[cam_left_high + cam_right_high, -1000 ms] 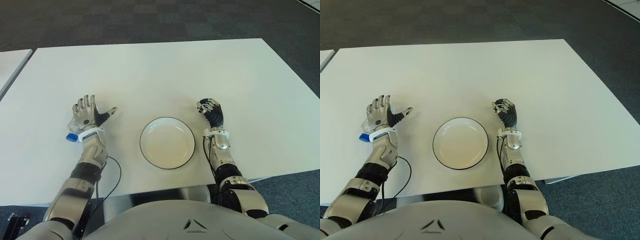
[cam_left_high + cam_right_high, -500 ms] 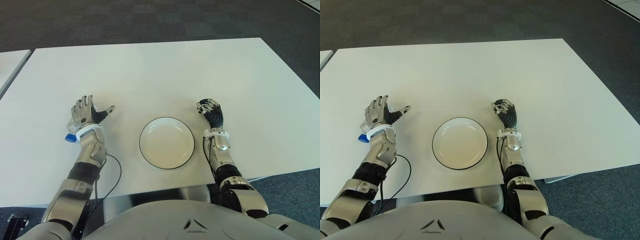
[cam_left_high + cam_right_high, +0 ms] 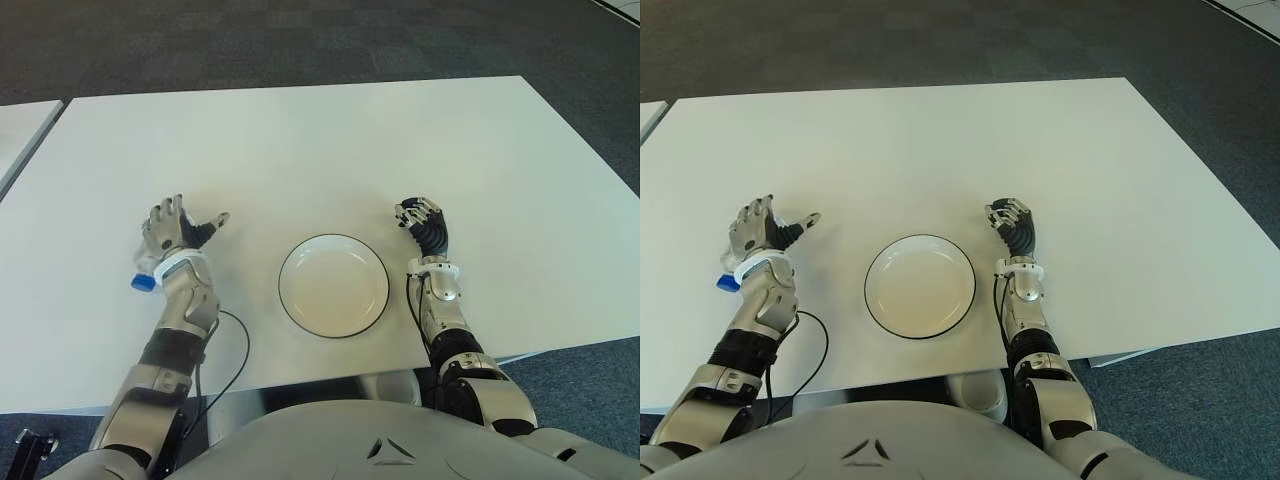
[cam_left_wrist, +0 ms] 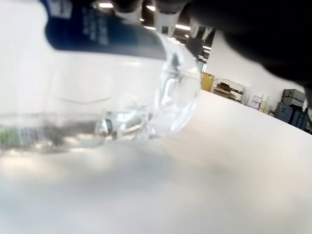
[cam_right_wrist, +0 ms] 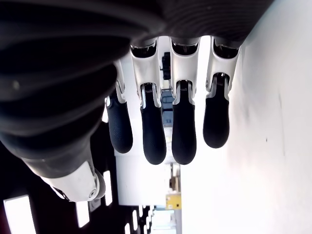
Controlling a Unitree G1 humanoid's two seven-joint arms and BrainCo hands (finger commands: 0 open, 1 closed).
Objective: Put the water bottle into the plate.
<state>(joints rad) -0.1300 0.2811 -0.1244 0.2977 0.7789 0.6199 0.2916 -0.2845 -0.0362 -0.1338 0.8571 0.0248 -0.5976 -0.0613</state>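
Note:
A clear water bottle (image 4: 122, 97) with a blue label lies on its side on the white table (image 3: 330, 140). Its blue cap (image 3: 141, 283) and part of its clear body show beside my left wrist in the eye views. My left hand (image 3: 172, 228) is directly over the bottle, fingers bent a little and thumb spread to the right, not closed around it. The white plate (image 3: 283, 285) with a dark rim lies right of that hand, near the front edge, with nothing in it. My right hand (image 3: 422, 222) shows just right of the plate, fingers loosely bent and holding nothing.
A black cable (image 3: 235, 350) loops from my left forearm over the table's front edge. Another white table (image 3: 20, 125) stands to the far left. Dark carpet surrounds the table.
My left hand has stayed over the bottle and its fingers have bent from upright to lower. The right hand and the plate have not moved.

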